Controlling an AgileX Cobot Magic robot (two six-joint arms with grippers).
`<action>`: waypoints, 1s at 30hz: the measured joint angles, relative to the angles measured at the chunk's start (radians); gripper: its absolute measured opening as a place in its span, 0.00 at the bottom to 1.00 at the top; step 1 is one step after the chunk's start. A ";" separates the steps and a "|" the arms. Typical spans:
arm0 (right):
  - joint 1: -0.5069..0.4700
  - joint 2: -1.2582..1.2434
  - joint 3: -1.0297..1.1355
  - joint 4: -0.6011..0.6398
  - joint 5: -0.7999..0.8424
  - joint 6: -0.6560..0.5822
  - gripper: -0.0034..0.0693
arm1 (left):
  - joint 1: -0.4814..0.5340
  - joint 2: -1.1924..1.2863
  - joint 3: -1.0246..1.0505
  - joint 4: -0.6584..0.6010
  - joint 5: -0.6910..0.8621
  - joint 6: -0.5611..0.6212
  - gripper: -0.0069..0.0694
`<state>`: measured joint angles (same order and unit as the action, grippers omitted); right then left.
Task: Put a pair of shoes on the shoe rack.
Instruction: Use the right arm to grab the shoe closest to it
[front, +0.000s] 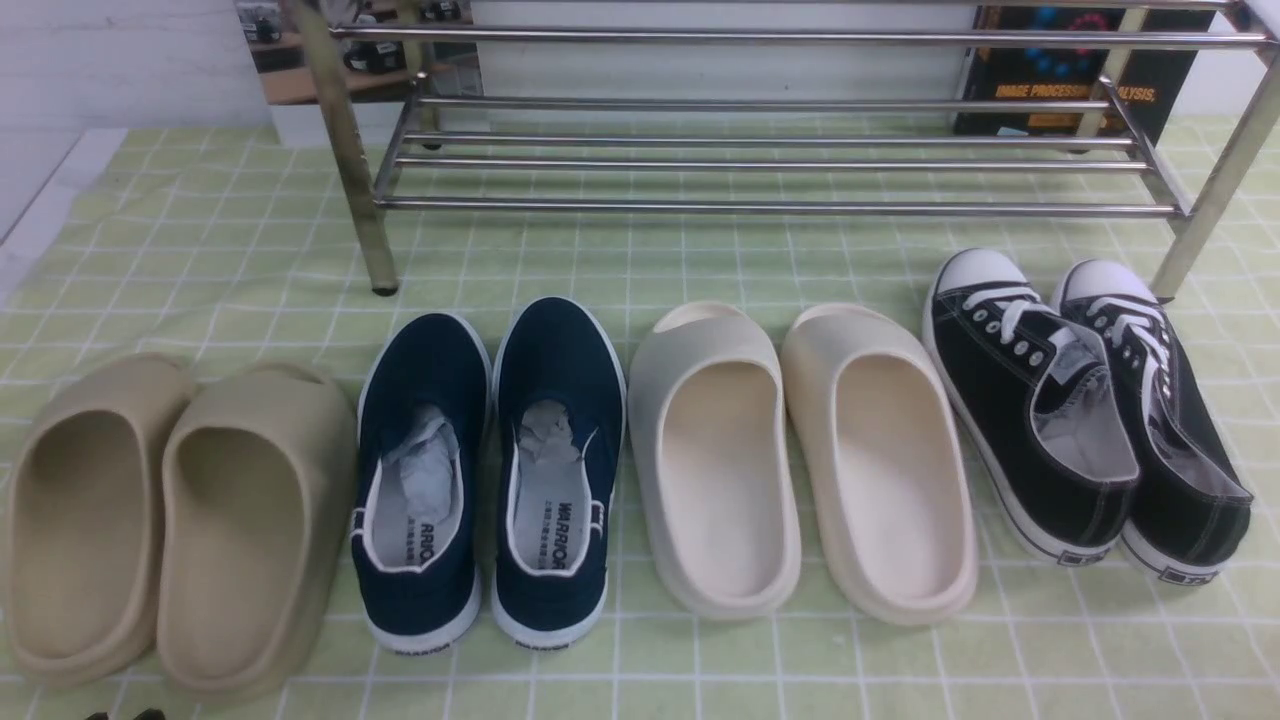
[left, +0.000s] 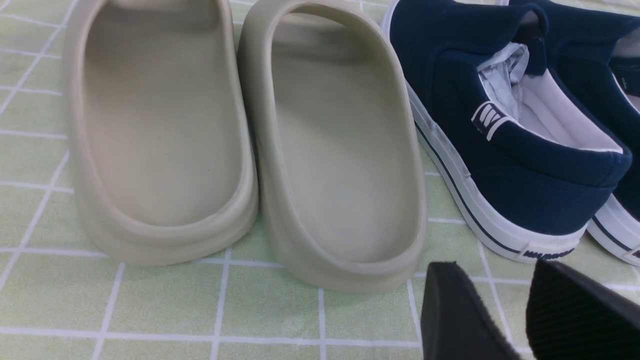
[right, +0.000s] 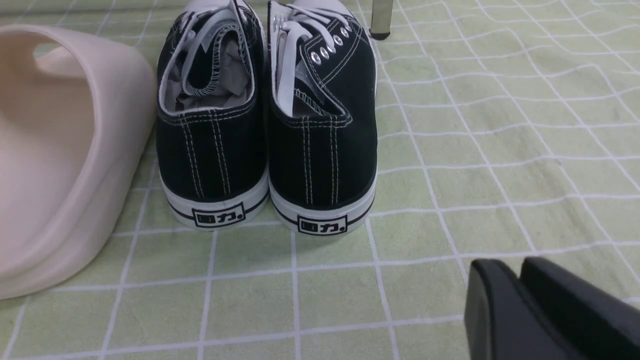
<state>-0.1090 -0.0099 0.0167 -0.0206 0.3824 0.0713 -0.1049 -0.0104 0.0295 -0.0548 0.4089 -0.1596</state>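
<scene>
The right end effector (right: 510, 267) hangs low over the counter (right: 500, 150), a green checked cloth, near its right edge. Its two black fingers overlap in its wrist view, so I cannot tell whether a gap lies between them; it holds nothing. Just ahead of it, heels toward it and apart from it, stands the pair of shoes (right: 215, 150): black lace-up sneakers, side by side and touching. A cream slide (right: 60, 150) lies just beside them.

The left end effector (left: 492, 270) is slightly parted, cloth showing between its fingers, and is also empty. It hovers near the counter's left front corner, in front of beige slides (left: 340, 150) and navy slip-ons (left: 500, 165).

The task appears to be at its start: neither sneaker is gripped or lifted. The next move probably calls for the right arm to reach forward, spread its fingers and close on a sneaker's heel.

Only the front view shows more than a leg of the shoe rack (front: 770, 207), at the counter's far edge, its bar shelves bare, and the sneakers ending the row just before its right leg. Only the wrist views show the fingers clearly.
</scene>
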 joint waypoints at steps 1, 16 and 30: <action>0.000 0.000 0.000 0.000 0.000 0.000 0.20 | 0.000 0.000 0.000 0.000 0.000 0.000 0.40; 0.000 0.000 0.000 0.000 0.000 0.000 0.23 | 0.000 0.000 0.000 0.000 -0.003 0.000 0.40; 0.000 0.000 0.000 -0.001 0.000 0.000 0.23 | 0.000 0.000 0.001 0.000 -0.042 0.000 0.40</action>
<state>-0.1090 -0.0099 0.0167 -0.0215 0.3824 0.0713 -0.1049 -0.0104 0.0304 -0.0548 0.3672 -0.1596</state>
